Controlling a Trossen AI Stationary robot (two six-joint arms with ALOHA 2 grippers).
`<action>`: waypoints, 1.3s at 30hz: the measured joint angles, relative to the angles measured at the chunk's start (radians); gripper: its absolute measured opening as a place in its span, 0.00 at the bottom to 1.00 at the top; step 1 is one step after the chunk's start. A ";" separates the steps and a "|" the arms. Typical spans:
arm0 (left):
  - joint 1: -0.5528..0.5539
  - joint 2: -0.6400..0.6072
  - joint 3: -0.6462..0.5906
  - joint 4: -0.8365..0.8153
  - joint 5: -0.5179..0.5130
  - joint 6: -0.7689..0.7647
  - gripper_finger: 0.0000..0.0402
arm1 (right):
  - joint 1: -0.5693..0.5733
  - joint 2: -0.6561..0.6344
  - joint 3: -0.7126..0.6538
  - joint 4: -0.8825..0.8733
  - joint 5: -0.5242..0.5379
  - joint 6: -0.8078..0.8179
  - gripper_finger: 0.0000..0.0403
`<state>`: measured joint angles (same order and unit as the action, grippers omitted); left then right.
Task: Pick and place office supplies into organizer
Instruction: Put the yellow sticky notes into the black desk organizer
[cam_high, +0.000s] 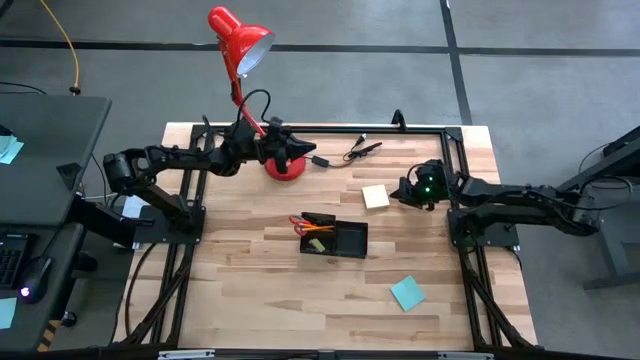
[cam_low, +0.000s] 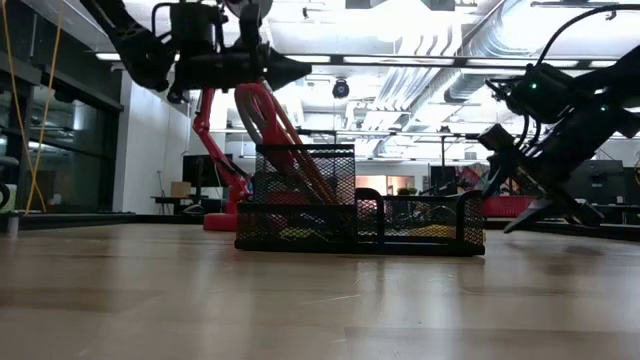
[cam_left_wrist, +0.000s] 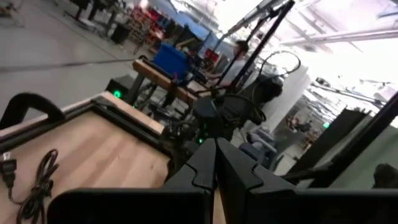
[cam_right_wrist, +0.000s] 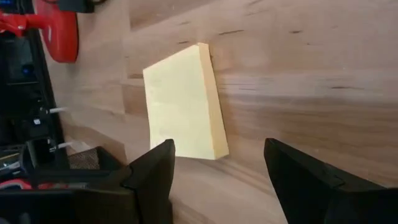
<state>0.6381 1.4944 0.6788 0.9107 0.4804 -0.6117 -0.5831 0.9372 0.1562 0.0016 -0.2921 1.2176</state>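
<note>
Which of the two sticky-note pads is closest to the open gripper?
The pale yellow pad, lying right beside the open right gripper. The teal-blue pad lies much farther off, near the table's front edge.

1. A wooden worktop (cam_high: 240, 290) of pale butcher-block planks carries everything.
2. A black metal frame (cam_high: 330, 128) runs along the worktop's far edge and down both side edges.
3. A red desk lamp (cam_high: 240, 40) stands near the far edge, left of the middle; its round red base (cam_high: 285, 168) rests on the wood and its shade reaches out past the far edge.
4. A black cable (cam_high: 362, 149) with a plug lies coiled near the far edge, right of the lamp base.
5. A dark desk (cam_high: 45, 160) stands beyond the worktop's left edge, with a keyboard (cam_high: 10, 258) on it.
6. Grey floor (cam_high: 540, 80) with dark lines surrounds the worktop.
</note>
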 joint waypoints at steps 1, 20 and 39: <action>0.016 0.000 0.000 -0.004 0.019 0.000 0.01 | 0.000 0.011 0.000 0.018 0.000 0.005 0.60; 0.062 -0.001 0.003 0.012 0.171 -0.020 0.01 | -0.002 0.469 0.296 0.014 0.002 -0.167 0.60; 0.062 -0.001 0.003 0.003 0.193 -0.014 0.01 | -0.001 0.618 0.368 -0.056 -0.058 -0.274 0.36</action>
<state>0.7002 1.4937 0.6819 0.9138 0.6739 -0.6254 -0.5838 1.5555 0.5240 -0.0540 -0.3504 0.9436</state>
